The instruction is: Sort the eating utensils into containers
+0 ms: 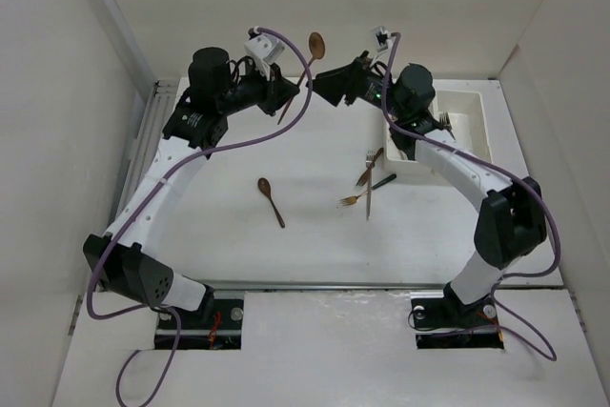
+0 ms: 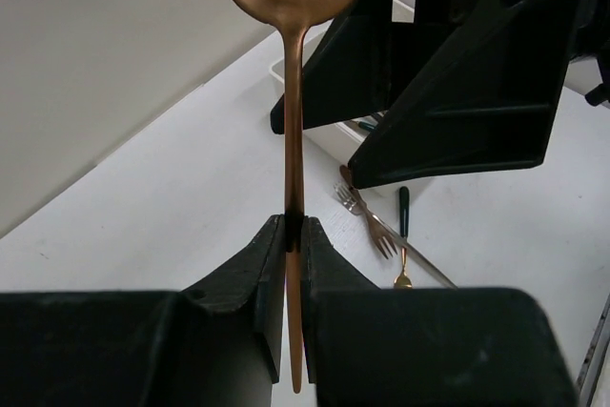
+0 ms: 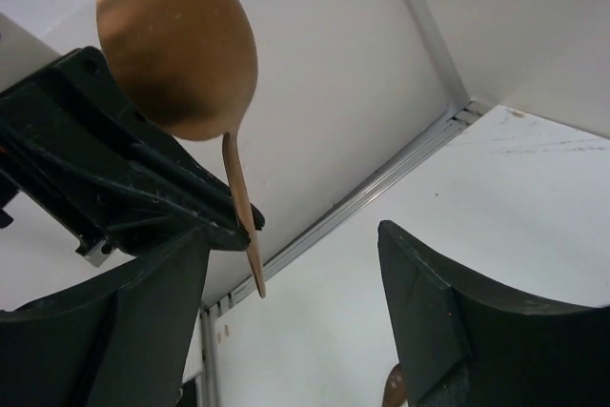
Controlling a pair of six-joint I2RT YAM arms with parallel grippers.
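Jaws of the left gripper (image 2: 294, 235) are pinched tight on the slim handle of a copper-coloured metal spoon (image 2: 294, 121). It is held upright, oval bowl above the fingertips, with a short handle end poking out below. The right gripper (image 3: 286, 274) has its jaws spread wide with nothing between them; the spoon hangs just ahead of that gap. On the white table (image 1: 315, 235) lie a second copper spoon (image 1: 271, 200) and a cluster of slim forks (image 1: 368, 188), near a white plastic rectangular bin (image 1: 467, 95).
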